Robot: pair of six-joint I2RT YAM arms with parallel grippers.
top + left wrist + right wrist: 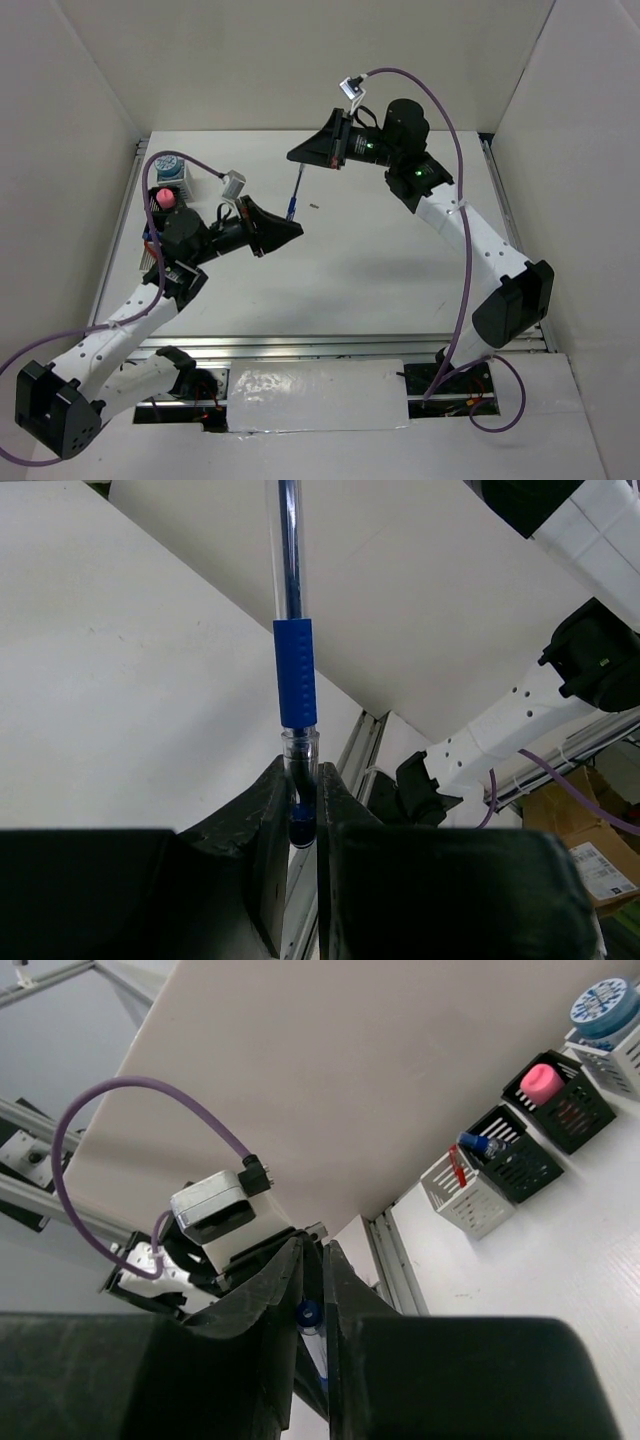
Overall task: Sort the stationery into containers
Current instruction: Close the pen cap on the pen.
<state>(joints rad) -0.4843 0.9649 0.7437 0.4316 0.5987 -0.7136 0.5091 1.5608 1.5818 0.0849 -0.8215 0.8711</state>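
A blue pen [294, 196] with a clear barrel hangs in the air between my two grippers. My left gripper [303, 785] is shut on its lower tip end, just below the blue grip sleeve [296, 670]. My right gripper [313, 1247] has its jaws drawn in on the pen's blue end cap [308, 1312]. In the top view the left gripper [297, 230] sits just below the right gripper [293, 155]. The containers stand in a row along the left wall: a white slotted box [470, 1200], two black mesh boxes [525, 1165] and another white box [625, 1060].
A red pen [456, 1167] stands in the near white box. A blue-capped bottle [480, 1145] and a pink block [544, 1082] sit in the black boxes, and a blue-white tin [604, 1005] tops the far white box. A tiny dark bit [314, 207] lies on the table.
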